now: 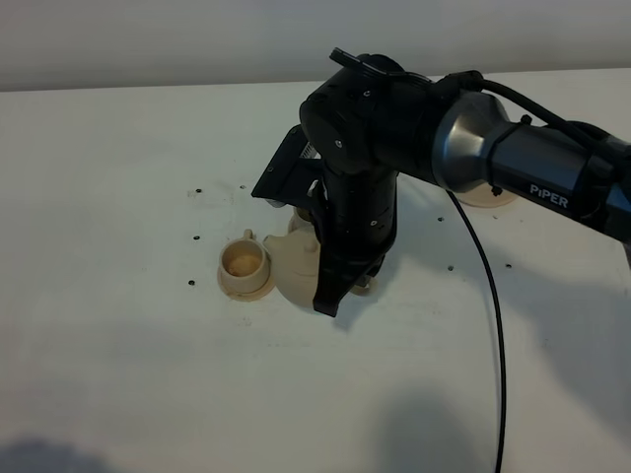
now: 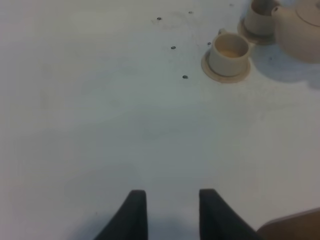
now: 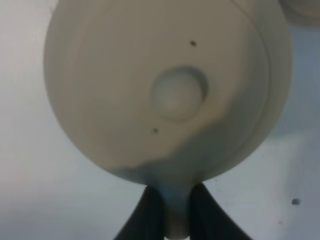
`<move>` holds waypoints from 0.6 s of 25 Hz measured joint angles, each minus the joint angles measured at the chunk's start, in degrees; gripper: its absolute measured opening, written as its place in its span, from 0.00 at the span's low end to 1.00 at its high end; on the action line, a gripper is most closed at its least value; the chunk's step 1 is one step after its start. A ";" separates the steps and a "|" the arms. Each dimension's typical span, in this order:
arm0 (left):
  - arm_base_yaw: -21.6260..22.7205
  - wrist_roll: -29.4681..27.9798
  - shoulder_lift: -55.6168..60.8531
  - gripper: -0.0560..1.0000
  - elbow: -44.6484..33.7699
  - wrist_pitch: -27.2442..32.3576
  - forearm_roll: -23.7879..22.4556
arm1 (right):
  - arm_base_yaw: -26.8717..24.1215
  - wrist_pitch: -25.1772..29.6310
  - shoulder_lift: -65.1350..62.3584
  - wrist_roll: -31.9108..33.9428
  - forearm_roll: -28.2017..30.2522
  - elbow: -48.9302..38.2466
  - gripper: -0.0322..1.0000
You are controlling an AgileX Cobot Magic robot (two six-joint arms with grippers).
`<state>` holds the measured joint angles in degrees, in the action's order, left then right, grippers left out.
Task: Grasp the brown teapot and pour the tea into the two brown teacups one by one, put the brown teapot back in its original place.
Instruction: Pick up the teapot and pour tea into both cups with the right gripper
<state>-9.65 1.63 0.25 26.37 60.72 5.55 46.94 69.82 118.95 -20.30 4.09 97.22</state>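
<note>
My right gripper [image 1: 330, 296] points down from the arm reaching across the middle, shut on the loop handle of the brown teapot [image 1: 289, 271]. In the right wrist view the teapot [image 3: 165, 90] fills the frame from above, and the gripper [image 3: 175, 205] pinches its handle. One teacup [image 1: 242, 264] stands on its saucer just left of the teapot, with tan inside. The other teacup [image 1: 299, 221] is behind, mostly hidden by the arm. In the left wrist view the teapot [image 2: 300, 30] has its spout by the far teacup [image 2: 259, 19]; the near teacup [image 2: 229, 52] stands apart. My left gripper [image 2: 172, 215] is open and empty.
The round tan coaster [image 1: 485, 195] lies at the back right, partly behind the right arm. A black cable [image 1: 493, 325] runs down over the white table [image 1: 118, 197]. Small dark holes dot the table near the cups. A brown edge [image 2: 295, 227] shows beside the left gripper.
</note>
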 joint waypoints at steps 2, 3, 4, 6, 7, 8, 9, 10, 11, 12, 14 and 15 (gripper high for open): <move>0.00 0.00 0.00 0.28 0.00 0.00 0.00 | 0.55 -1.01 0.18 0.88 0.53 0.00 0.14; 0.00 0.00 0.00 0.28 0.00 0.00 0.00 | 0.91 -1.43 0.29 1.32 1.04 0.00 0.14; 0.00 0.00 0.00 0.28 0.00 0.00 0.00 | 1.15 -1.86 0.52 1.67 1.45 0.00 0.14; 0.00 0.00 0.00 0.28 0.00 0.00 0.00 | 1.61 -2.82 0.85 2.53 1.87 0.00 0.14; 0.00 0.00 0.00 0.28 0.00 0.00 0.00 | 1.82 -3.24 0.97 2.87 1.92 0.00 0.14; 0.00 0.00 0.00 0.28 0.00 0.00 0.00 | 1.87 -3.51 1.10 3.03 2.05 0.00 0.14; 0.00 0.00 0.00 0.28 0.00 0.00 0.00 | 1.87 -3.67 1.15 3.22 2.20 0.00 0.14; 0.00 0.00 0.00 0.28 0.00 0.00 0.00 | 1.87 -3.67 1.22 3.39 2.35 0.00 0.14; 0.00 0.00 0.00 0.28 0.00 0.00 0.00 | 1.87 -3.67 1.22 3.53 2.41 0.00 0.14; 0.00 0.00 0.00 0.28 0.00 0.00 0.00 | 1.87 -3.67 1.22 3.66 2.51 0.00 0.14; 0.00 0.00 0.00 0.28 0.00 0.00 0.00 | 1.87 -3.67 1.22 3.85 2.56 0.00 0.14; 0.00 0.00 0.00 0.28 0.00 0.00 0.00 | 1.87 -3.67 1.22 3.85 2.56 0.00 0.14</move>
<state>-9.65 1.63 0.25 26.37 60.72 5.55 48.81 66.15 120.17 -16.46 6.65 97.22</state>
